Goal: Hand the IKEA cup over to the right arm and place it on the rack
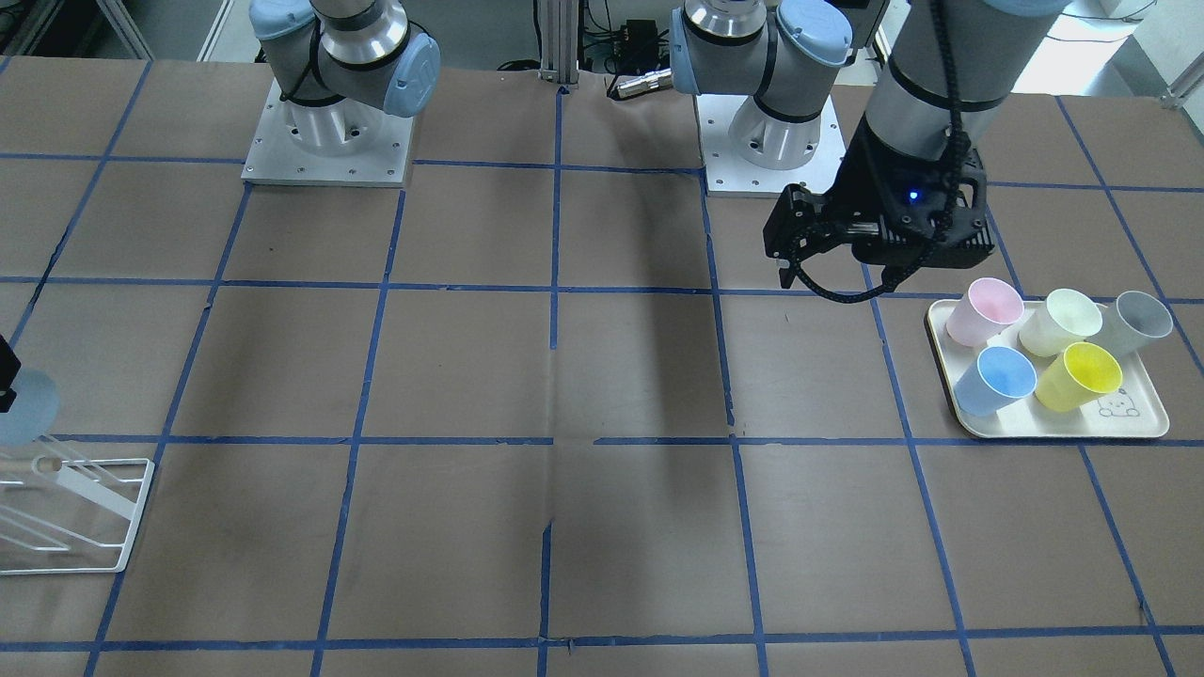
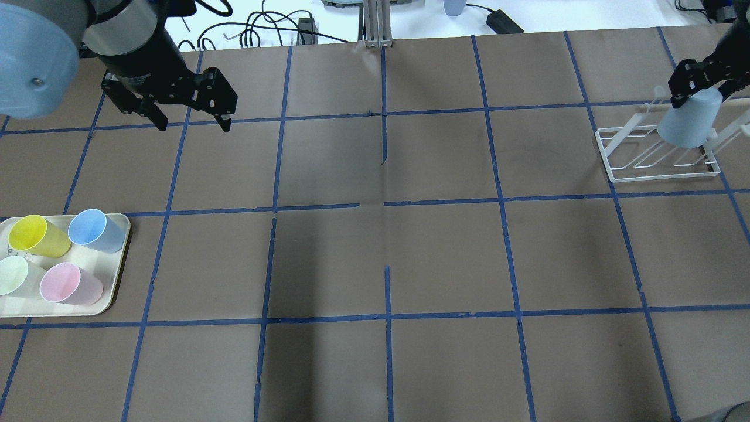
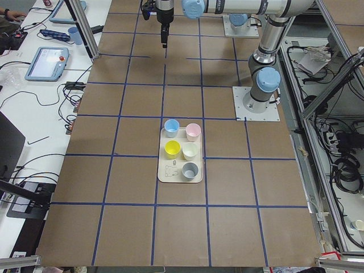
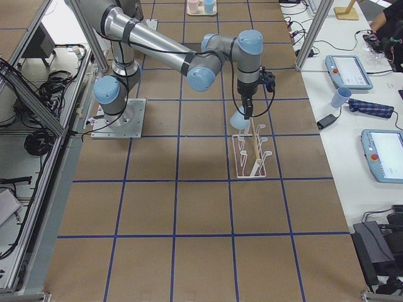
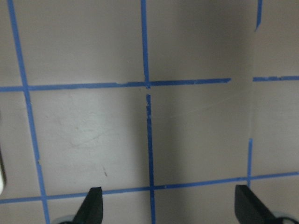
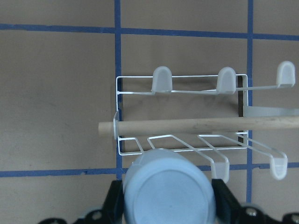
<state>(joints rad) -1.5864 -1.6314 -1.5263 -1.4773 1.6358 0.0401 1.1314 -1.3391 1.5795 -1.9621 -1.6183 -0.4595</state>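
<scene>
The IKEA cup (image 2: 690, 126), a pale sky-blue tumbler, hangs mouth down in my right gripper (image 2: 700, 97), which is shut on it. In the right wrist view the cup's base (image 6: 168, 196) sits between the black fingers (image 6: 223, 198), just in front of the rack's wooden dowel (image 6: 187, 125). The white wire rack (image 2: 662, 167) stands at the table's far right, under the cup. I cannot tell whether the cup touches a prong. My left gripper (image 2: 193, 124) is open and empty above bare table, far from the cup; its fingertips (image 5: 91, 205) show in the left wrist view.
A cream tray (image 2: 114, 293) at the table's left edge holds a deeper blue tumbler (image 2: 94, 230), a yellow one (image 2: 35, 235), a pink one (image 2: 67, 284) and a pale green one (image 2: 14, 275); a grey one (image 1: 1138, 320) shows in the front-facing view. Blue tape lines grid the brown table.
</scene>
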